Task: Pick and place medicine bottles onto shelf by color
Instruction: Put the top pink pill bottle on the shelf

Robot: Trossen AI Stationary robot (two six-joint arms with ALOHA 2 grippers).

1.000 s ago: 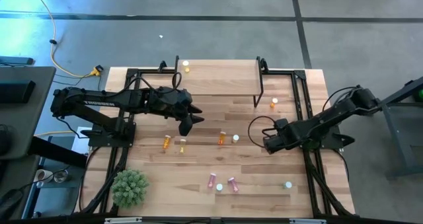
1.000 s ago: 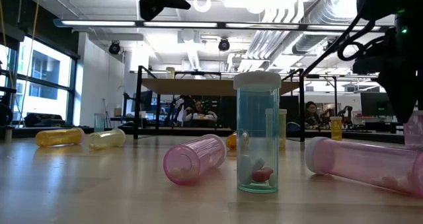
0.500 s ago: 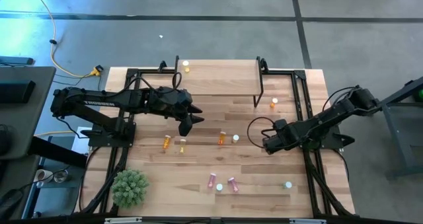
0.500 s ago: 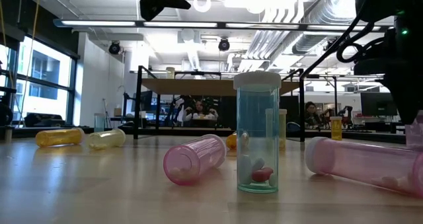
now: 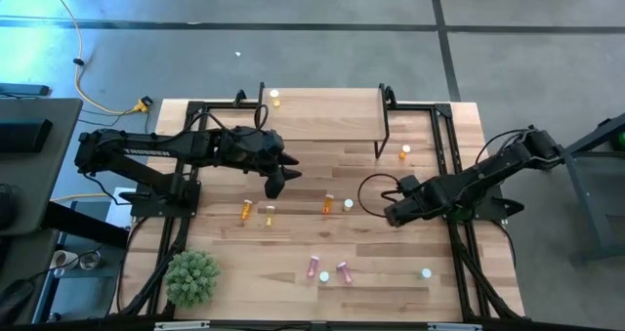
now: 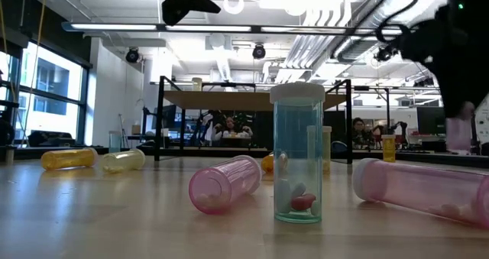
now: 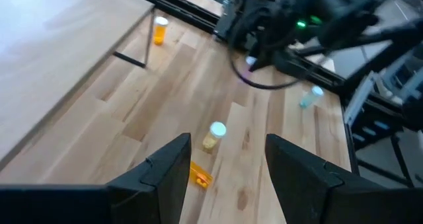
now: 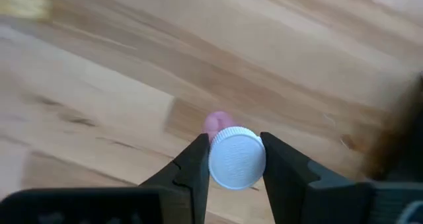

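My right gripper [image 5: 390, 213] stands right of the table's middle, pointing down, shut on a pink medicine bottle with a white cap [image 8: 236, 156], which also shows in the low view [image 6: 458, 133]. My left gripper [image 5: 275, 183] hovers open above the table's middle, in front of the shelf [image 5: 322, 114], holding nothing. One yellow bottle [image 5: 274, 98] stands on the shelf's far left corner. An orange bottle [image 5: 405, 153] stands on the table by the shelf's right leg. Orange, yellow, pink and green bottles lie or stand scattered on the tabletop. My right gripper pinches the pink bottle's white cap [image 8: 236, 159] between its two fingers, one on each side of the cap. The fingers come from above, pointing down. The pink body [image 8: 215, 122] hangs upright below the cap, lifted clear of the table.
Loose bottles: orange [image 5: 246, 210], yellow [image 5: 269, 214], orange [image 5: 328, 205], yellow [image 5: 348, 205], two pink ones [image 5: 313, 267] [image 5: 344, 271], and a green one [image 5: 425, 271] standing near the front right. A green plant [image 5: 191, 277] sits at the front left corner. Black frame rails run along both table sides.
My right gripper has risen and drifted slightly toward the table's left, carrying the pink bottle up off the tabletop.
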